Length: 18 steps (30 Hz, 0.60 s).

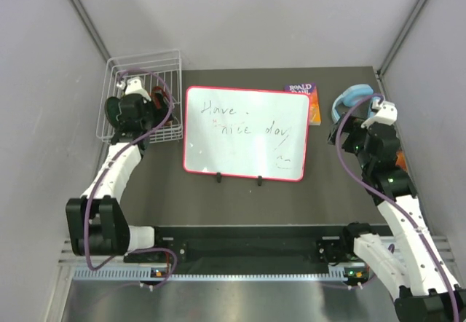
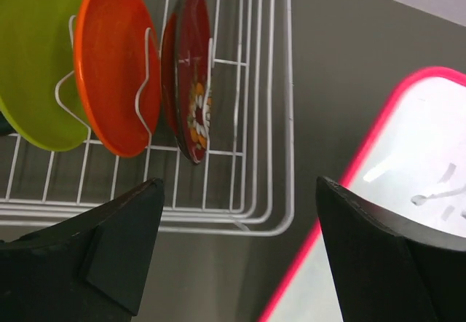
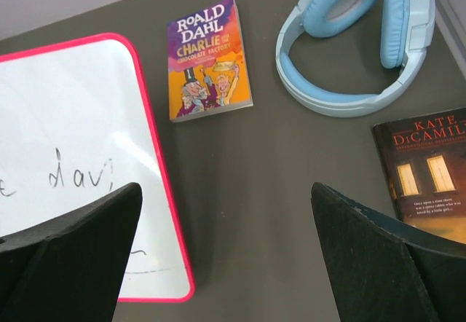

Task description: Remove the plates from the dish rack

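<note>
Top view: white wire dish rack [image 1: 169, 63] sits far left, just beside pink-framed whiteboard [image 1: 244, 132]. Left wrist: left gripper [image 2: 240, 187] wide open, empty, facing lime-yellow plate [image 2: 33, 60], orange plate [image 2: 109, 60] and dark red flowered plate [image 2: 191, 67], all upright in rack slots. Right wrist: right gripper [image 3: 226, 187] wide open, empty, near blue headphones [image 3: 349, 60].

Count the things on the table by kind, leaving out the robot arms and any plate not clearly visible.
Plates: 3 (lime-yellow plate, orange plate, dark red plate)
Books: 2 (Dahl book, DiCamillo book)
Headphones: 1
Whiteboard: 1
Dish rack: 1
Total: 8
</note>
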### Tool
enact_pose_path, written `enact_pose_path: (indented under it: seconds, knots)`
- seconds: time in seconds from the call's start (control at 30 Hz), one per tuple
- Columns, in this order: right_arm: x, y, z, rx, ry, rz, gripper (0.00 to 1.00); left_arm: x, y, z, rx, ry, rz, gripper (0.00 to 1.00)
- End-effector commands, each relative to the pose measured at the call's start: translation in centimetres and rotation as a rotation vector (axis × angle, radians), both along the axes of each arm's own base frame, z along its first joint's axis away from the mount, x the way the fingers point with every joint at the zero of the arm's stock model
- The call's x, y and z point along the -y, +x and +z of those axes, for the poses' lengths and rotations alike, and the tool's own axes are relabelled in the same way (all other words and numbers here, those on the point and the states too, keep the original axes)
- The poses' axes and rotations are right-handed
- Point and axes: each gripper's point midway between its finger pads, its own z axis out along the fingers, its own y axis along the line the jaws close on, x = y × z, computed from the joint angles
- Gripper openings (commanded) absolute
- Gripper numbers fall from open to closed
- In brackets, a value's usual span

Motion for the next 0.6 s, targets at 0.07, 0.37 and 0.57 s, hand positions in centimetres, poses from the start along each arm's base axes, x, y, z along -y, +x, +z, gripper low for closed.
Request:
enact_pose_path:
  seconds: [0.07,0.37,0.57]
  knots:
    - [-0.5,1.1,-1.2,-0.016,-0.037,0.034,1.0,-1.9,4.4,0.8,0.103,0.06,0.082,0.86]
    - [-0.9,2.2,-3.3,-0.069,-0.06,0.057,1.0,-3.5,7.4,-1.6,0.134,0.108,0.158,0.74]
    - [-1.0,2.8,-4.4,-0.102,-0.074,0.061,1.0,-3.7,9.8,-3.0,0.146,0.123,0.168,0.68]
